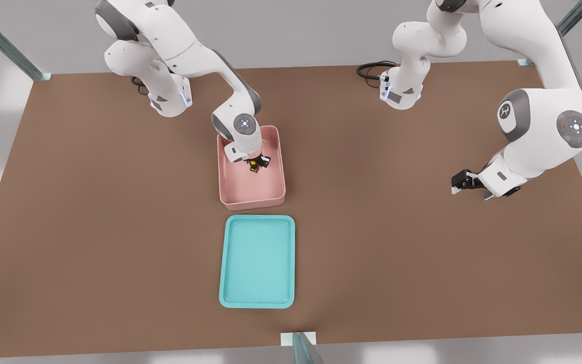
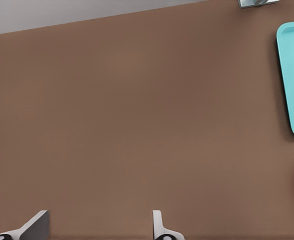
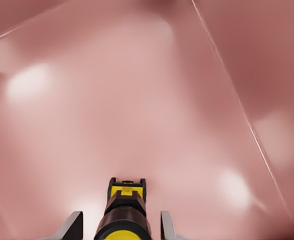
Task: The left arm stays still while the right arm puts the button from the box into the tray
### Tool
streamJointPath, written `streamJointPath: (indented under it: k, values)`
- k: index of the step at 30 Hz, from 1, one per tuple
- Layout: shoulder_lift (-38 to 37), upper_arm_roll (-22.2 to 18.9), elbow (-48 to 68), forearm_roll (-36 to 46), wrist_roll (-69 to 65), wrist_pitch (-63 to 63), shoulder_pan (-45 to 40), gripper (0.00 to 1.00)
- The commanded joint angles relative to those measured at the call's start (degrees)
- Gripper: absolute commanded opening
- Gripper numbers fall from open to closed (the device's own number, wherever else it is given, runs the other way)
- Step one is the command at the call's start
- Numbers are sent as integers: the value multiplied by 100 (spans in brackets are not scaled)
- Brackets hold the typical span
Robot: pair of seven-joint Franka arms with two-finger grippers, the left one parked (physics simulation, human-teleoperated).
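Observation:
The pale pink box (image 1: 230,194) stands mid-table, and the right arm reaches down into it from the front view's left. Its gripper (image 1: 256,163) hangs low over the box floor (image 3: 152,100). The button (image 1: 254,167), a yellow cap on a dark body, sits between the fingertips (image 3: 73,226). In the right wrist view the button (image 3: 123,215) shows a thin gap to each finger, so the gripper (image 3: 121,227) is open around it. The teal tray (image 1: 230,298) lies just in front of the box; its edge (image 2: 293,75) also shows in the left wrist view.
The box walls (image 1: 280,156) rise close around the gripper. The parked arm (image 1: 538,131) hovers at the front view's right, well away. A black cable (image 1: 372,68) lies at the table's back edge. A metal post (image 1: 301,346) stands at the front edge.

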Motion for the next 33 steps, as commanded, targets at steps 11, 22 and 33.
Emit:
streamJointPath:
  k: [11, 22, 33]
  values:
    - [-378, -17, 37, -7, 284, -260, -9, 43]
    - [17, -96, 2937, -262, 152, -2414, -897, 43]
    - [3233, -148, 7235, -262, -261, -3504, -1556, 44]
